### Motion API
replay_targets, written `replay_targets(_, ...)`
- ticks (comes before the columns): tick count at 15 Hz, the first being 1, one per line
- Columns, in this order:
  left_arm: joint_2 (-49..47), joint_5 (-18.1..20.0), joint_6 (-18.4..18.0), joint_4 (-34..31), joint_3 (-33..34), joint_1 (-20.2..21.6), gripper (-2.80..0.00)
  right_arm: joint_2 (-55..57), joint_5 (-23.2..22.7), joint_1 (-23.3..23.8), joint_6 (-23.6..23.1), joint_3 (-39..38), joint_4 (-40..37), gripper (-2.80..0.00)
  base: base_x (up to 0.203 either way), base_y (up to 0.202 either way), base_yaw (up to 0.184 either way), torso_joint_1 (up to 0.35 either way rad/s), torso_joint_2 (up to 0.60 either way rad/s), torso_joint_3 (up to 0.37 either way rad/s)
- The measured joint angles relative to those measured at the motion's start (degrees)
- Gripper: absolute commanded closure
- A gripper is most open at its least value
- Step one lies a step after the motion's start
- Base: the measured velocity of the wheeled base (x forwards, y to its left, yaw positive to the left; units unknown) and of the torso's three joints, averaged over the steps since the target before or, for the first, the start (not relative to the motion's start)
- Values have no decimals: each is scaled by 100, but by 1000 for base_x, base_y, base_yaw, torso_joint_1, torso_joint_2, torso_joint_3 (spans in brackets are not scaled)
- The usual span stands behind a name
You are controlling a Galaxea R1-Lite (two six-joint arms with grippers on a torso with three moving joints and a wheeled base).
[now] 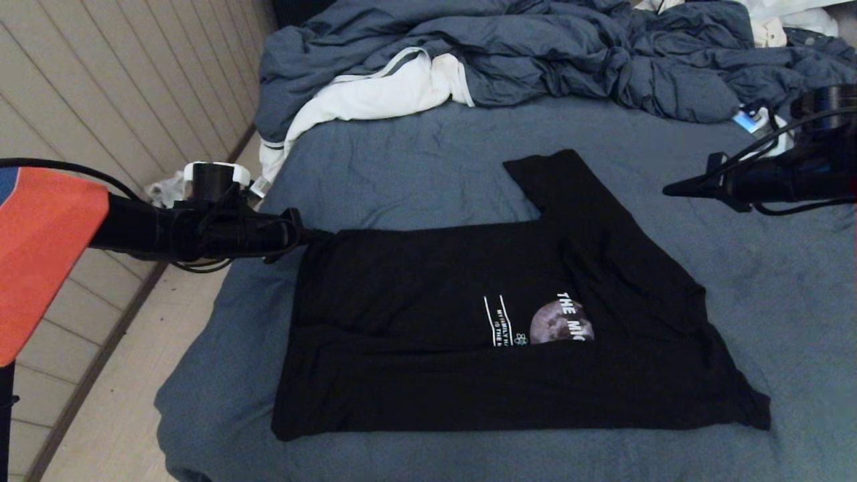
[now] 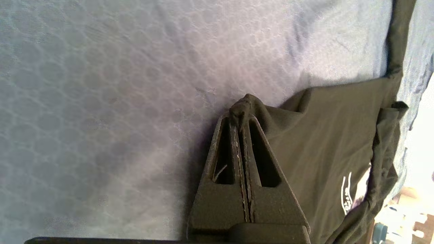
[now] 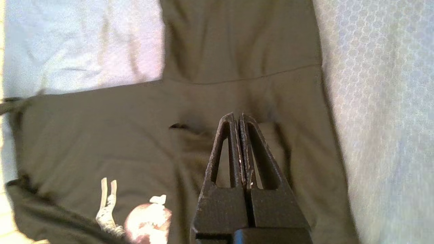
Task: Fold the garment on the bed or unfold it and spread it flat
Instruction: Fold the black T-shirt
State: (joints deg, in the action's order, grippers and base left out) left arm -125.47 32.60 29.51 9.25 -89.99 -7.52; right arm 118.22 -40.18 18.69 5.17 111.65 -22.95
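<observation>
Because the left gripper [image 2: 241, 117] has its fingers pressed together on only a small bunched tuck at the far left corner of the garment [image 1: 469, 321], the hold looks thin; in my judgement a quick pull could let the cloth slip free, or drag the whole shirt across the bed [image 1: 415, 161] rather than turning a neat fold. The right gripper [image 1: 669, 191] hangs above the bed's right side, just beyond the shirt's outstretched sleeve, fingers pressed together on nothing. With that side unheld, a lift from the left alone would likely skew the fabric and crumple the fold already lying across the moon print.

The black T-shirt lies mostly flat in the middle of the blue-grey sheet, its near part doubled over so the lettering is half covered. Its left edge sits close to the mattress edge beside the wall, leaving little room there. Bare sheet opens to the right and beyond the shirt, until the white cloth [image 1: 381, 94] and rumpled duvet [image 1: 535, 53] at the far end.
</observation>
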Motion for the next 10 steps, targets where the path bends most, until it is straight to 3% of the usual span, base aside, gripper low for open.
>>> replay_targets(6,177,-10,0,157,135,-20,0,847,68,-191,225,22,1938,0,0,0,0,0,0,0)
replay_targets(9,185,-11,0,193,146,-16,0,1198,613,-336,436,38,2851,0,0,0,0,0,0,0)
replay_targets(10,185,-8,2,194,146,-16,0,1293,733,-382,450,48,3019,-280,0,0,0,0,0,0)
